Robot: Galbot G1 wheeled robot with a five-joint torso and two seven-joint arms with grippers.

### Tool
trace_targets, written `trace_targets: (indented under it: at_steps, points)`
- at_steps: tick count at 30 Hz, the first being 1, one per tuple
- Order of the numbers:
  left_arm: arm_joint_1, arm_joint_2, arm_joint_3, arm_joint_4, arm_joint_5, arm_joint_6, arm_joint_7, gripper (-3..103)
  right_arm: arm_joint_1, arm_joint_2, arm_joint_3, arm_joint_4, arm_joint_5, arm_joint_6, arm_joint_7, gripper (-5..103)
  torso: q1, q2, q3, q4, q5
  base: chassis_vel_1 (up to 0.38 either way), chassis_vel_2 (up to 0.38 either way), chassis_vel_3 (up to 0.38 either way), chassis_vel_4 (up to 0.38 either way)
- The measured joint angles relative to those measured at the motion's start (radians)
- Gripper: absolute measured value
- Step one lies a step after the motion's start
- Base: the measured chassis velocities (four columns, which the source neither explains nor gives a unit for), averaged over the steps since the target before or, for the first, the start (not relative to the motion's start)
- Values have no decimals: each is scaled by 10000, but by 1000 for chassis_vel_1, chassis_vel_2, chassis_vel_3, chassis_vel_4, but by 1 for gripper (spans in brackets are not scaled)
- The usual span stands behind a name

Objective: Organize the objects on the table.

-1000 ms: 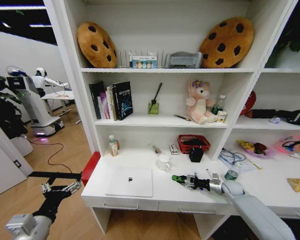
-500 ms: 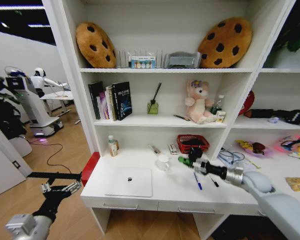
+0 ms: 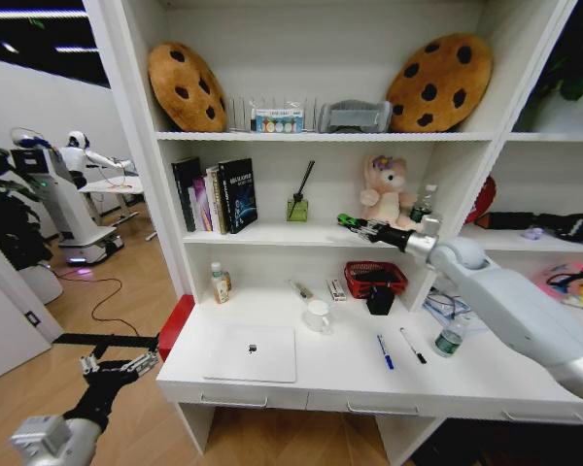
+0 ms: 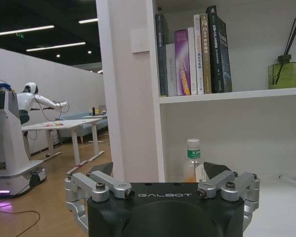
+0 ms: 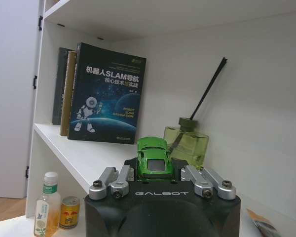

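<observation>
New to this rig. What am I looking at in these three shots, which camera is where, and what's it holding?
This is a wheeled robot with two arms. The wide picture comes from a camera on its head, looking down at a long white desk under a bookshelf. The other two pictures come from cameras on its wrists, each looking out over its own black gripper.

The right gripper is raised to the middle shelf level, near a green reed diffuser bottle. It is shut on a small green toy car, plain in the right wrist view.

The left gripper is held level above desk height, beside the desk's end, open and holding nothing.

On the desk lie a slim silver laptop, a white mug, a blue pen and a black pen. A red mesh basket sits at the back.
</observation>
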Motion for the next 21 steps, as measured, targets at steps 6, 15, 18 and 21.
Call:
trace_targets:
  at_steps: [6, 15, 18, 21]
  points:
    - [-1, 0, 0, 0, 0, 0, 2, 100, 1700, 1327, -1042, -2726, -503, 131, -1453, 36, -1, 0, 0, -5, -3, 0, 0, 0, 0]
    - [0, 0, 0, 0, 0, 0, 4, 100, 2507, 2063, -1522, -4387, -1497, -116, -3082, 36, -3, 1, -2, -2, -2, 0, 0, 0, 0]
    - [0, 0, 0, -1, 0, 0, 3, 100, 2594, 2063, -1774, -4585, -1763, -91, -3430, 36, -4, 1, -3, -4, -3, 0, 0, 0, 0]
    - [0, 0, 0, -1, 0, 0, 3, 100, 2614, 2136, -1909, -4758, -1929, 57, -3408, 36, -4, 1, -2, -5, 0, 0, 0, 0, 0]
